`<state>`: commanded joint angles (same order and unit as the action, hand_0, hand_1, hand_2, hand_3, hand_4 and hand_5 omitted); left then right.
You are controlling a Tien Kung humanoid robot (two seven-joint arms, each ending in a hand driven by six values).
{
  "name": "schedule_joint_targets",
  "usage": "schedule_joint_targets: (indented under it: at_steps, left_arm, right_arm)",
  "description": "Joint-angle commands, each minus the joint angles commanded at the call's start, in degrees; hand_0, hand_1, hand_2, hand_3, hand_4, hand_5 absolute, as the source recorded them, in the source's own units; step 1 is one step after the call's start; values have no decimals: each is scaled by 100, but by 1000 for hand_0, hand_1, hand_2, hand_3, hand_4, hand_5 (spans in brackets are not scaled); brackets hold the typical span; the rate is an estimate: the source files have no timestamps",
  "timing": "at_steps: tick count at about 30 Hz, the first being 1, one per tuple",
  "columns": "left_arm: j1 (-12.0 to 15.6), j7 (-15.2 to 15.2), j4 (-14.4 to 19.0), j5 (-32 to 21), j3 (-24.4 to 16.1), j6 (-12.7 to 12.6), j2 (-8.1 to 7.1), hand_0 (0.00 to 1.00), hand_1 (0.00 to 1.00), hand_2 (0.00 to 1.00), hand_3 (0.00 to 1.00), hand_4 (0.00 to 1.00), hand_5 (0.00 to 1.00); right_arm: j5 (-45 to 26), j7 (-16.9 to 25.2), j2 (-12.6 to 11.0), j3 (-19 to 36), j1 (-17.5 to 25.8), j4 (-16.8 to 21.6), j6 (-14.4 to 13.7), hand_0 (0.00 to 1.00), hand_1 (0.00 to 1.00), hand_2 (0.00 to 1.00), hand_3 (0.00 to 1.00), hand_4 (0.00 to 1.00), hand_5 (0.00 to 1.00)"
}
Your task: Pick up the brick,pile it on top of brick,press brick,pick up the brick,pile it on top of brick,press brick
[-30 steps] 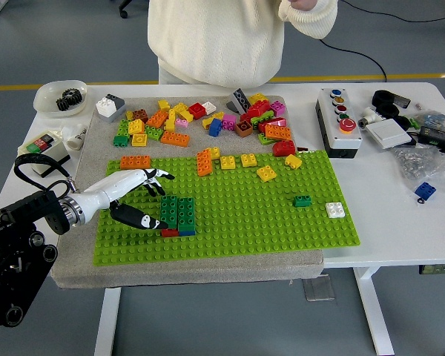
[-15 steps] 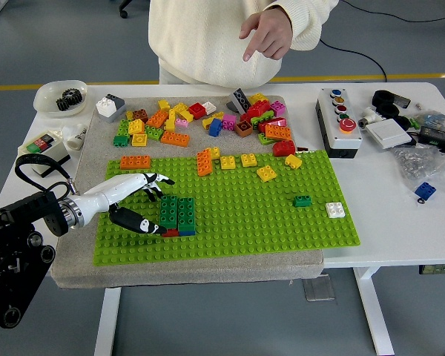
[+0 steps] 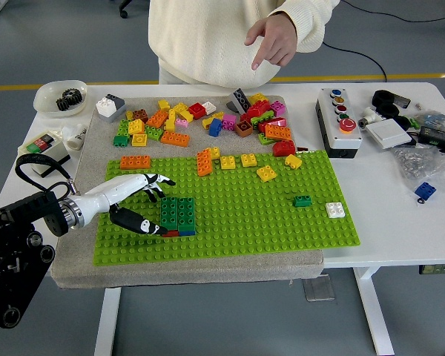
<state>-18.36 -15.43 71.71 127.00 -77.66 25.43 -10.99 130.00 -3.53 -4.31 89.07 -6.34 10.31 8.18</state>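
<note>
Seen from the head camera, the robot's left hand (image 3: pixel 137 200) reaches over the green baseplate (image 3: pixel 252 215), fingers spread and thumb low, gripping nothing, its fingertips just left of a stack of dark green bricks (image 3: pixel 178 213) seated on red and blue ones. Beyond the hand lies a heap of loose bricks (image 3: pixel 208 119); across the table a person's hand (image 3: pixel 273 38) points downward.

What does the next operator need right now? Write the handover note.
Left hand: open, at the left side of the green brick stack, holding nothing.
Right hand: not in view.
The stack stands on the green baseplate, over red and blue bricks at its base. Loose bricks lie on the grey mat beyond the baseplate.
A person's hand hangs above the far edge.
Done: a stack exists. Left: fetch the next brick, pile it, press.
</note>
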Motion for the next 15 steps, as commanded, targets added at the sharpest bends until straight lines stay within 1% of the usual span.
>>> schedule_joint_targets:
  at_steps: [15]
  left_arm:
    - [18, -2, 21, 6, 10, 77, -3, 818, 634, 699, 890, 998, 366]
  right_arm:
    - [0, -1, -1, -4, 9, 0, -1, 745, 646, 720, 671, 891, 425]
